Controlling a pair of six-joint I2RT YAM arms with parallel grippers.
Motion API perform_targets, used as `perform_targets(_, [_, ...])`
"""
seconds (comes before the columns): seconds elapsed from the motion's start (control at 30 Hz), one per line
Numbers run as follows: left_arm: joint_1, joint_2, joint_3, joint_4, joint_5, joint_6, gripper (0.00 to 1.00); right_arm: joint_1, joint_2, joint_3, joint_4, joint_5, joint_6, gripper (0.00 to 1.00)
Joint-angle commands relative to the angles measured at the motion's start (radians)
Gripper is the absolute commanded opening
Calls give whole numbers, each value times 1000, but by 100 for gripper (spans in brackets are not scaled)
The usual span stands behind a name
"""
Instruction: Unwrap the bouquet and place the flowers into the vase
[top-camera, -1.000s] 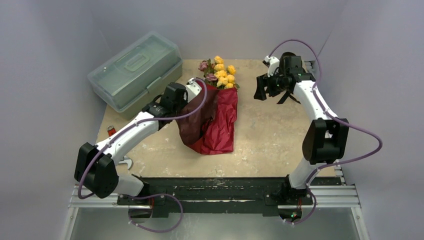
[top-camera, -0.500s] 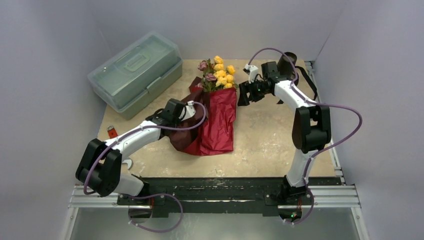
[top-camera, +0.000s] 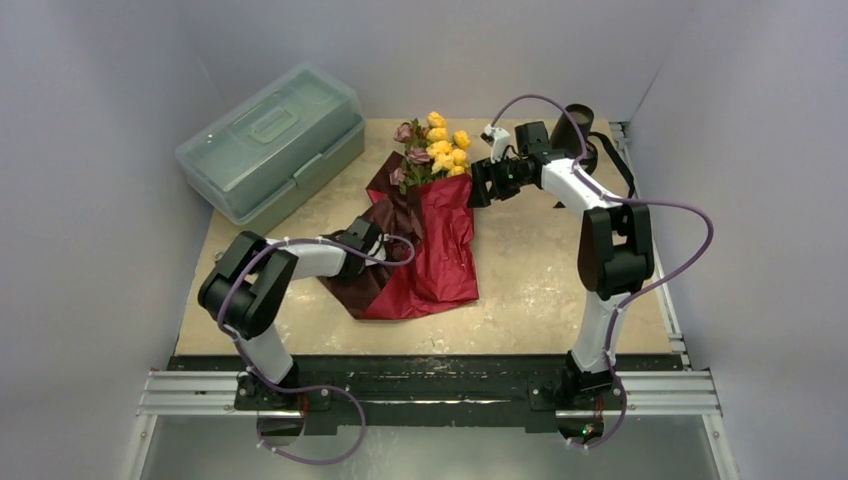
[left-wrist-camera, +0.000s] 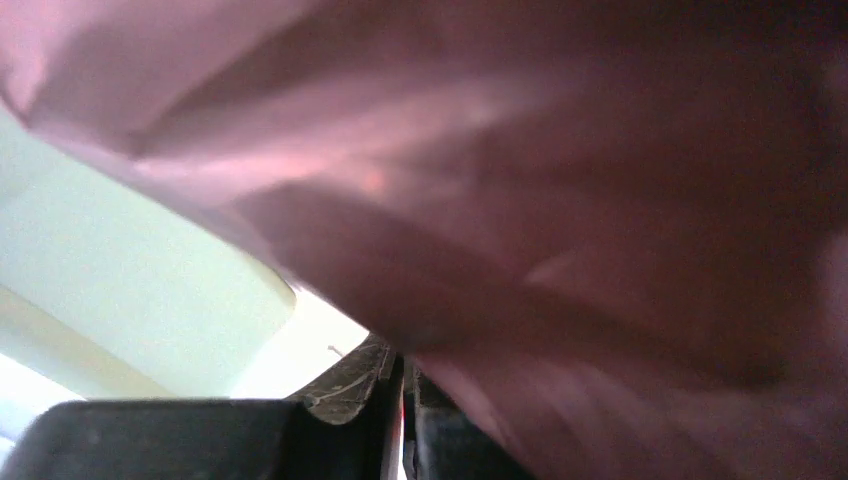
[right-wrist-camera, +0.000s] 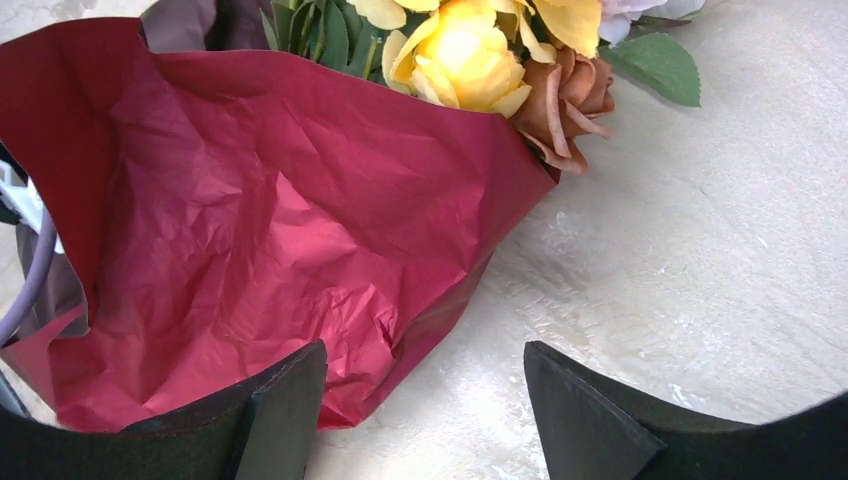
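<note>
Right claw (right-wrist-camera: 423, 365) beside crumpled red-wrapped bouquet (right-wrist-camera: 260, 230), yellow blooms (right-wrist-camera: 460, 55)

1. Left arm (top-camera: 300, 258) folds tight at the elbow, forearm low and reaching rightward.
2. Left gripper (top-camera: 378, 246) is pinched closed on the maroon paper (top-camera: 395, 215).
3. Right arm (top-camera: 610, 240) stretches forward, wrist turned left; right gripper (right-wrist-camera: 425, 350) gapes wide, holding nothing.

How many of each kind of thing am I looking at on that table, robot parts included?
Robot arms: 2 (left, right)
Wrapped bouquet: 1
Lidded plastic box: 1
Black vase: 1
Total: 5
</note>
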Motion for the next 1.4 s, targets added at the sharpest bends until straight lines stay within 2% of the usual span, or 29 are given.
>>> perform_targets(0.0, [45, 19, 72, -17, 4, -17, 0, 11, 9, 51, 32, -35, 26, 76])
perform_targets(0.03, [60, 12, 93, -48, 30, -29, 0, 12, 11, 53, 30, -35, 26, 76])
perform_targets(0.17, [125, -57, 179, -151, 201, -36, 27, 11, 20, 54, 27, -40, 26, 75])
perform_targets(0.27, [163, -134, 227, -210, 344, -46, 44, 13, 26, 56, 27, -47, 28, 74])
perform_targets(0.5, [187, -257, 476, -323, 785, -153, 70, 19, 37, 54, 30, -57, 38, 74])
perform_targets(0.67, [187, -177, 674, -375, 957, -267, 71, 27, 44, 59, 30, -69, 49, 73])
perform_targets(0.8, [181, -135, 742, -323, 1090, -310, 70, 34, 50, 74, 30, -76, 59, 74])
perform_targets(0.93, [161, -89, 766, -326, 1166, -295, 64, 42, 60, 82, 36, -79, 78, 74])
perform_targets(1.03, [118, -67, 733, -325, 1151, -238, 56, 49, 75, 86, 41, -79, 93, 74])
perform_targets(1.17, [58, -52, 658, -272, 1038, -165, 46, 57, 105, 102, 49, -62, 110, 74])
perform_targets(1.23, [45, -51, 619, -224, 1005, -137, 44, 59, 116, 110, 46, -46, 112, 74])
perform_targets(1.37, [15, -15, 591, -227, 956, -12, 43, 60, 121, 116, 22, -33, 102, 74])
